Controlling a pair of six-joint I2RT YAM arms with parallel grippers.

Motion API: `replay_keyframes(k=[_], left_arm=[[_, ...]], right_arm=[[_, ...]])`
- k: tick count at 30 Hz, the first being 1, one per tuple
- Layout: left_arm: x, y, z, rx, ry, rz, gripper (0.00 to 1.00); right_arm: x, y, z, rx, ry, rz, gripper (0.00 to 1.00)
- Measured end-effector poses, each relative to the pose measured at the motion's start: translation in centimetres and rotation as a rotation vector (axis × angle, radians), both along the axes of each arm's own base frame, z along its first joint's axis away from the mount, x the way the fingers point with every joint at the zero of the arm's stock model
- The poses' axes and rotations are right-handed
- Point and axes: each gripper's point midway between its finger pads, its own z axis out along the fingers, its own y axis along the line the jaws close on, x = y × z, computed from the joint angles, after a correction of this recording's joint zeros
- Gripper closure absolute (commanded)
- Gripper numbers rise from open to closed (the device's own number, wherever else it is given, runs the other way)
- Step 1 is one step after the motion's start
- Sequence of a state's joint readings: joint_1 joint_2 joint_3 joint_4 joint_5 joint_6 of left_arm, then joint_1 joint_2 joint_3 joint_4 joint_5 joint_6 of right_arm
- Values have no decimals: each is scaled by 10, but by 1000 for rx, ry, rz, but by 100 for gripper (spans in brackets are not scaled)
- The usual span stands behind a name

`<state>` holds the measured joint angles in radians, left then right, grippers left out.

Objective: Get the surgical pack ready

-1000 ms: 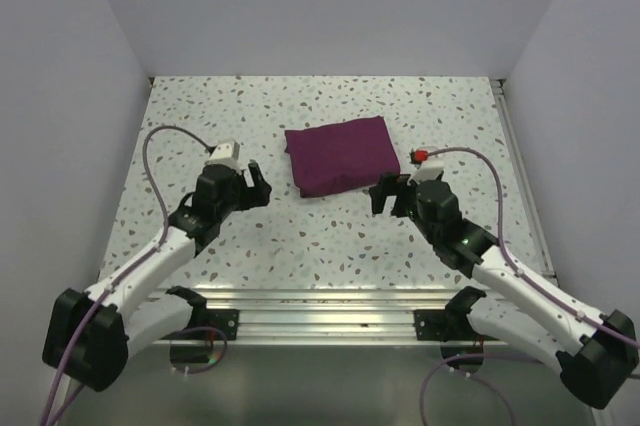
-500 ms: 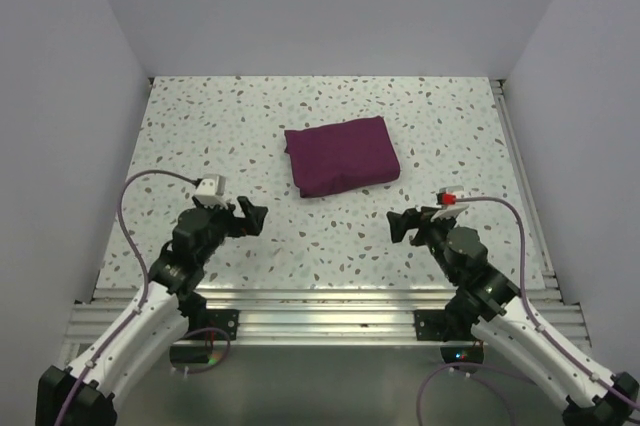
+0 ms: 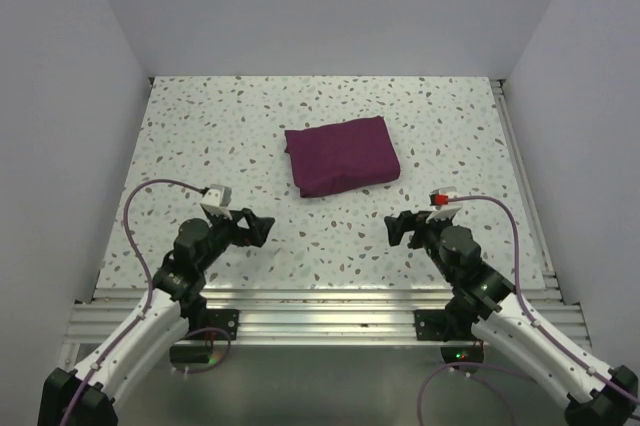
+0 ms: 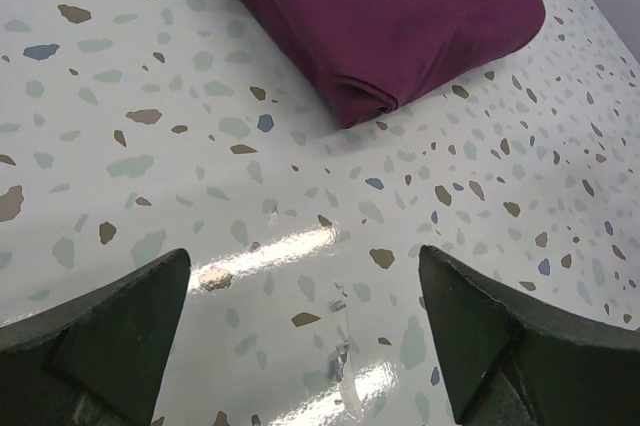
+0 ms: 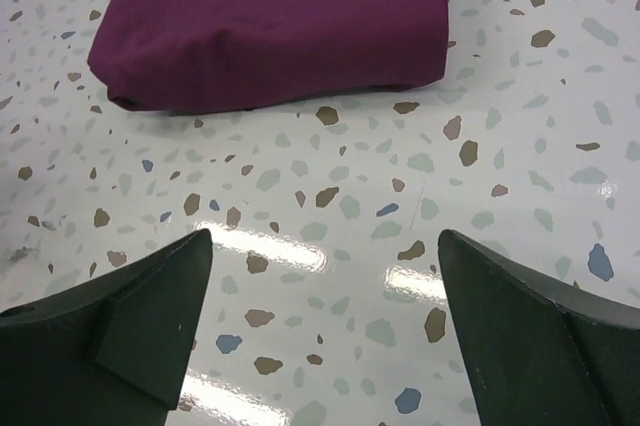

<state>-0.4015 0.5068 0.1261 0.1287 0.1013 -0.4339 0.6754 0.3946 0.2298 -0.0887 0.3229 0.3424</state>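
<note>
Left tool (image 3: 262,230) and right tool (image 3: 395,228) face distant pack (image 3: 342,156).

1. Table (image 3: 200,126): white glossy top w/ grey, brown & blue flecks; light glare on it just near of the pack in both wrist views
2. Surgical pack (image 3: 342,156): lies flat, directly on the top; plum-purple cloth folded to a compact rectangle, a bit skewed vs table edges
3. Pack's folded layers show along its near side; contents not visible
4. Aluminium rail (image 3: 320,306): along table edge, well near of the pack
5. Pale strip (image 3: 515,176): along table edge, right of the pack
</note>
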Motion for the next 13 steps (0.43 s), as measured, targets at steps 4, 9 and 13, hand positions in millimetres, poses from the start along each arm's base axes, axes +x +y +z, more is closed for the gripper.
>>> replay_keyframes(k=[4,9,13], left_arm=[[0,0,2,-2,-6,0,0],[1,0,5,-8,-19,0,0],[1,0,5,-8,-18,1,0]], right_arm=[[0,0,1,3,-4,0,1],[0,0,2,6,-8,1,2],[0,2,2,8,-7,8,1]])
